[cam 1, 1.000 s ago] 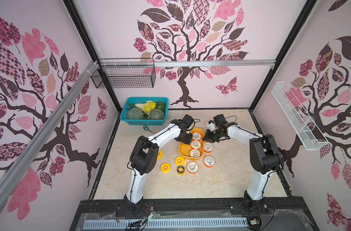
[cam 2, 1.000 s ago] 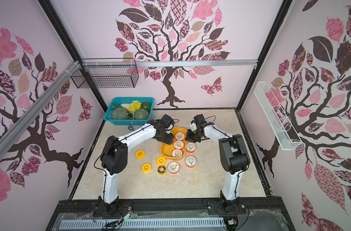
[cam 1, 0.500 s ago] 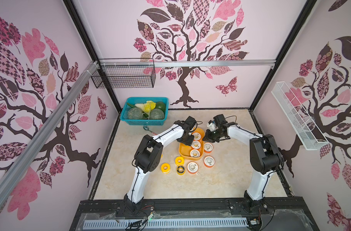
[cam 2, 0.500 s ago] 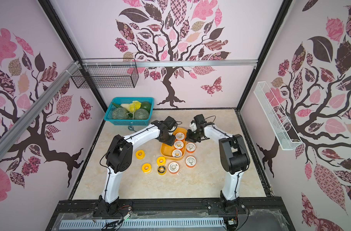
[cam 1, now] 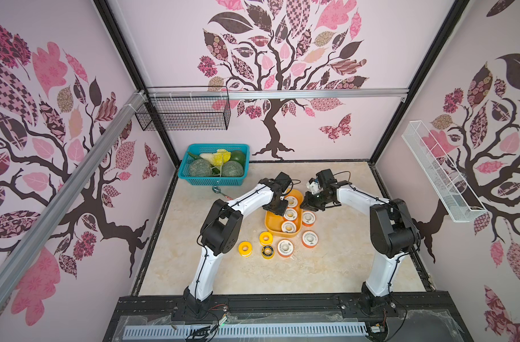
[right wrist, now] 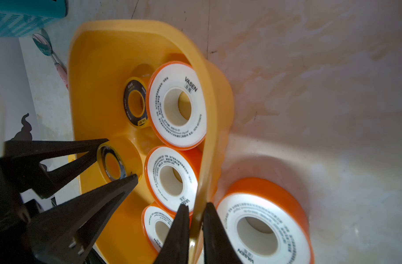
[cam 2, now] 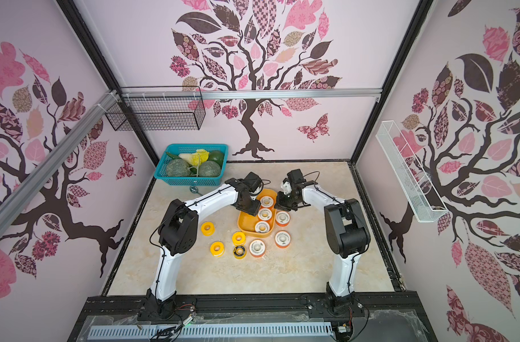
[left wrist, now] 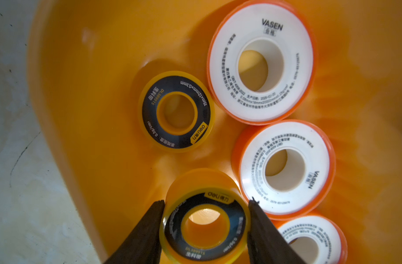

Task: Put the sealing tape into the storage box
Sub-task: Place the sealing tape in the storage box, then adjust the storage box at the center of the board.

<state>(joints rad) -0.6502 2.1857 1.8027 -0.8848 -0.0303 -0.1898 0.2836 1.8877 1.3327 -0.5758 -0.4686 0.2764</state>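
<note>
Right fingers (right wrist: pixel 175 235) pinch the storage box (right wrist: pixel 97 80) rim

The storage box (cam 1: pixel 272 222) is orange-yellow, the basket (cam 1: pixel 211 181) teal.

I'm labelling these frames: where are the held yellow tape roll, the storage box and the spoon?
held yellow tape roll (left wrist: pixel 172 228), left wrist view, black label face.
storage box (right wrist: pixel 99 80), right wrist view, bare inner wall.
spoon (right wrist: pixel 43 44), right wrist view, its bowl.
</note>
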